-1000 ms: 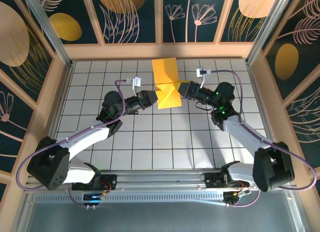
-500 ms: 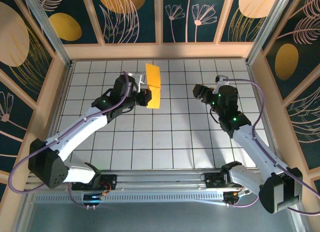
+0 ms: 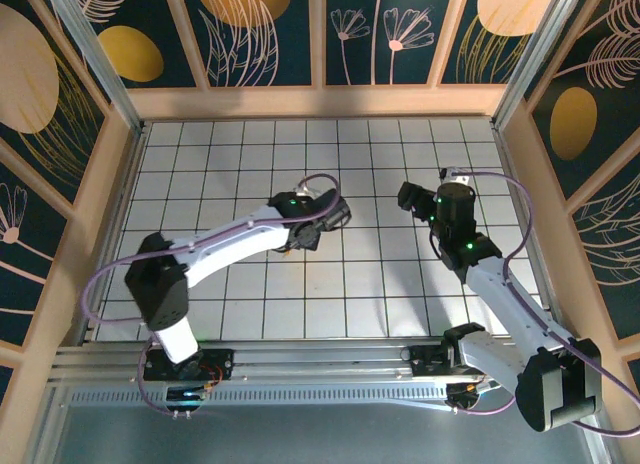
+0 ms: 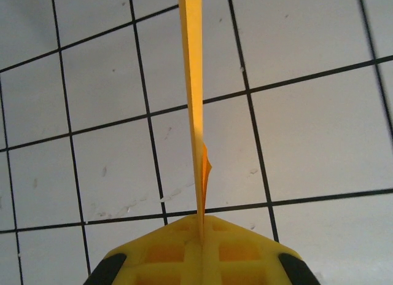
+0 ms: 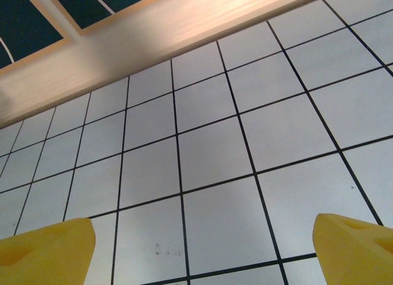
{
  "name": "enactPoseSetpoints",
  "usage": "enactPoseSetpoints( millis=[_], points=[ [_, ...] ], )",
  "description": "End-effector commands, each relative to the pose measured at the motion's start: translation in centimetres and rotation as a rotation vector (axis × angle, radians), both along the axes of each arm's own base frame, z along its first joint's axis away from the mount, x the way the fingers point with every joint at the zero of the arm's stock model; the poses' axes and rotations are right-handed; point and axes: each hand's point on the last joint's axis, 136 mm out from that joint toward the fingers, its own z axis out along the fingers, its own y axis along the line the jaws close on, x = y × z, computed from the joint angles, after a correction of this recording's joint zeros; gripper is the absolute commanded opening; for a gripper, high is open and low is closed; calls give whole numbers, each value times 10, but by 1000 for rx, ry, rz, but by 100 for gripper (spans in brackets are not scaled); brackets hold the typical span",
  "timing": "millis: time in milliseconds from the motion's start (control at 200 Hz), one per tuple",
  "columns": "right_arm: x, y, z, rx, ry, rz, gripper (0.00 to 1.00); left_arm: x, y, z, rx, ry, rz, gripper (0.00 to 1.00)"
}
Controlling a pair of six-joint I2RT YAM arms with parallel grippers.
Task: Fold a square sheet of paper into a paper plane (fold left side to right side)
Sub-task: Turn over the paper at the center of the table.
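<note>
Your left gripper is pinched tight on the square sheet of paper; your right gripper stands wide open, holding nothing.

From above you get the layout: the left arm reaches across to the middle of the tiled table, with the right gripper well apart on its right. The left wrist camera gives you the grip: the paper seen edge-on, a thin orange-yellow strip running away from the closed yellow fingers, a small flap bulging near them. The right wrist camera shows its yellow fingertips far apart, bare tiles between them, and the wooden rail at the far wall.
</note>
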Motion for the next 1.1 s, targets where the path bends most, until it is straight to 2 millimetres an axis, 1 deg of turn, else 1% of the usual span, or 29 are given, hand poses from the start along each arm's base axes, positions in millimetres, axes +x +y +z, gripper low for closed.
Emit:
enactPoseSetpoints(
  millis=[0,90,215,305,365,465,546,636,761,836,941,1026,1091],
  points=[
    [3,-4,0,15,-25,-11,92,1,12,-6,122,-15,89,0],
    [3,-3,-4,24,-19,-5,92,6,1,-15,124,-20,107,0],
    [4,-2,-5,38,-23,5,92,9,-7,-30,131,-1,127,0],
    [4,-1,-9,49,-16,13,92,11,-15,-40,117,17,135,0],
    [5,0,-11,55,-14,18,92,12,-25,-46,89,33,132,0],
    [5,1,-14,60,-5,23,92,15,-48,-55,9,70,107,0],
    [4,2,-14,65,-5,30,92,17,-62,-59,-27,95,91,3],
    [4,1,-15,68,-3,34,92,23,-68,-62,-34,113,79,5],
    [4,0,-17,70,1,38,92,31,-72,-70,-43,149,75,8],
    [5,0,-18,74,4,41,92,35,-77,-75,-65,172,67,12],
    [5,0,-18,80,7,46,92,39,-92,-76,-138,205,41,24],
    [7,-3,-20,78,18,38,92,45,-107,-70,-223,225,13,33],
    [6,2,-21,96,32,71,92,49,-118,-61,-302,235,-14,36]
  ],
)
